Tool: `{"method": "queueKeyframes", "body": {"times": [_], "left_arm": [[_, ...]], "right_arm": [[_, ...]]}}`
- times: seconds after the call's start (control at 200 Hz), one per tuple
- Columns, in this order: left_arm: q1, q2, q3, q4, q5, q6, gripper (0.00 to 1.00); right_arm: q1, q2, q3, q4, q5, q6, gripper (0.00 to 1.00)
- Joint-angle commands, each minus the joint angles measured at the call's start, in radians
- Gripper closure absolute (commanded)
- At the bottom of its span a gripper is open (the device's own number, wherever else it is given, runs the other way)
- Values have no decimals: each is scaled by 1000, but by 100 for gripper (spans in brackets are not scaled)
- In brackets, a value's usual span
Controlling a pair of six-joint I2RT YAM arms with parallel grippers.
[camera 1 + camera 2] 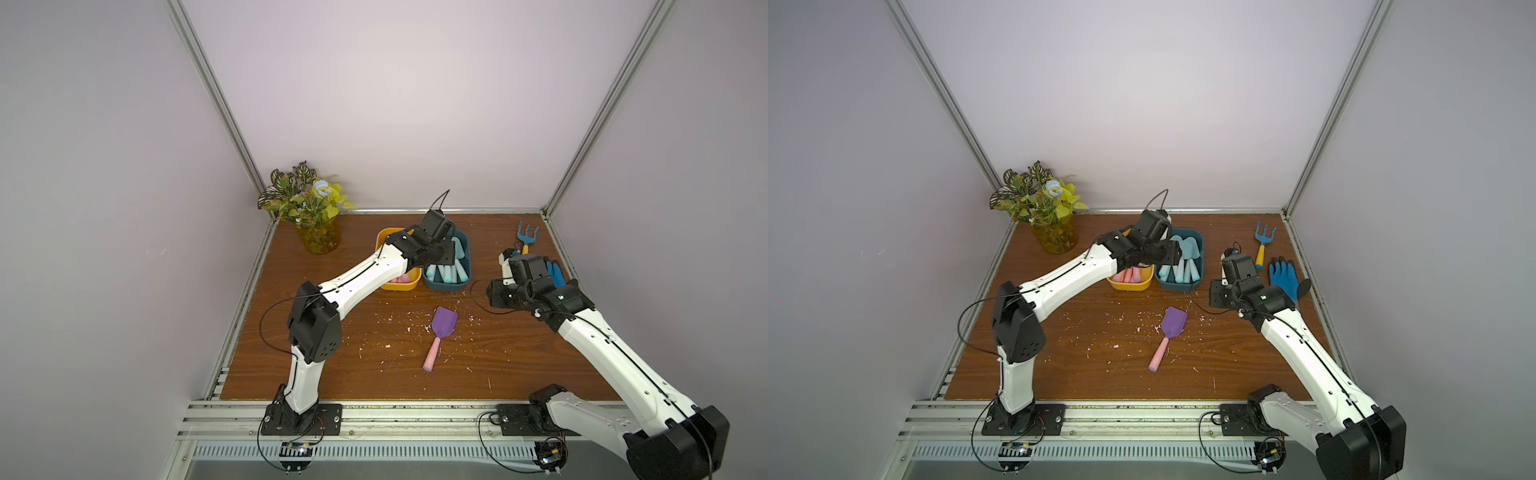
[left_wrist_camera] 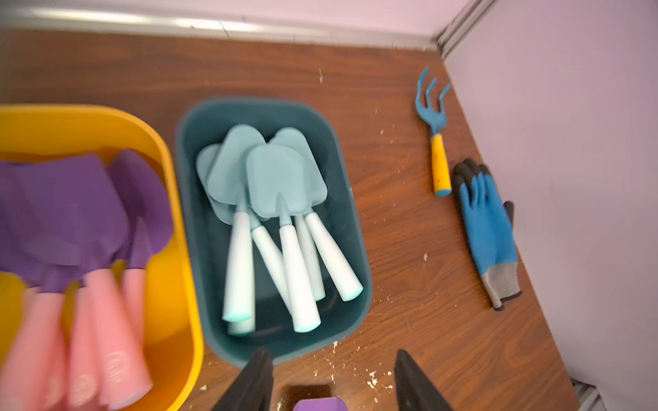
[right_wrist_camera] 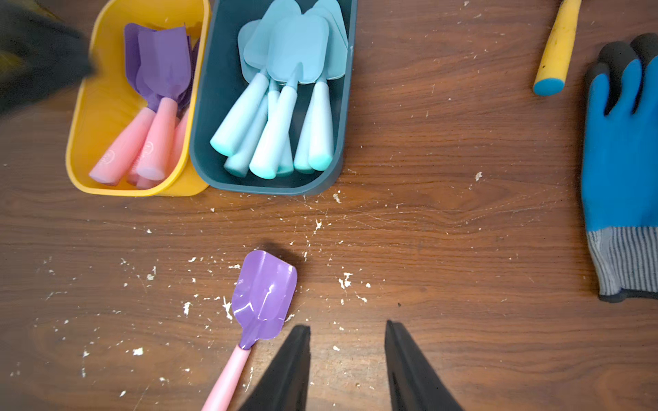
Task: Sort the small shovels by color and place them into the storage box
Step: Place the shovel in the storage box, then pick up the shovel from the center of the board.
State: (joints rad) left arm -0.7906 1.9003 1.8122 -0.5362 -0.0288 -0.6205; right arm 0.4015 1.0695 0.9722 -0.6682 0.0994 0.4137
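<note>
On the table (image 1: 374,374), one purple shovel (image 3: 265,295) lies loose; other purple shovels (image 3: 163,60) lie in the yellow box (image 3: 76,142), blue shovels (image 3: 299,46) in the teal box (image 3: 213,106). Both the left gripper (image 2: 333,377) and the right gripper (image 3: 347,356) gape empty — the right near the loose shovel.

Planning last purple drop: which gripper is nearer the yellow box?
Left. The left gripper hovers before the teal box, beside the yellow box; right gripper is farther off, toward the glove.

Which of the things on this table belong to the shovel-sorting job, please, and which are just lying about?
Job: loose purple shovel; purple shovels in the yellow box; light-blue shovels in the teal box.
Lying about: blue rake; blue glove; plant in vase; white crumbs.
</note>
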Motion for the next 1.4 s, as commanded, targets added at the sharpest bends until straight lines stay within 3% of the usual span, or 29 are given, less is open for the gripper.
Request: {"method": "queueKeyframes", "body": {"times": [0.0,0.305,0.625,0.901,1.396], "left_arm": [[16,-137,-126,31,-180,33,42],[141,-446,-514,22,-310,62,39],[308,-625,-813,65,-219,78,37],[358,-646,-900,90,-205,89,36],[385,-656,-945,137,-150,96,35]], "right_arm": [[-1,-15,36,-20,-65,44,59],[92,-32,-67,58,-149,200,57],[420,38,-167,176,-53,465,53],[613,52,-270,305,27,730,47],[698,186,-260,358,21,840,37]]}}
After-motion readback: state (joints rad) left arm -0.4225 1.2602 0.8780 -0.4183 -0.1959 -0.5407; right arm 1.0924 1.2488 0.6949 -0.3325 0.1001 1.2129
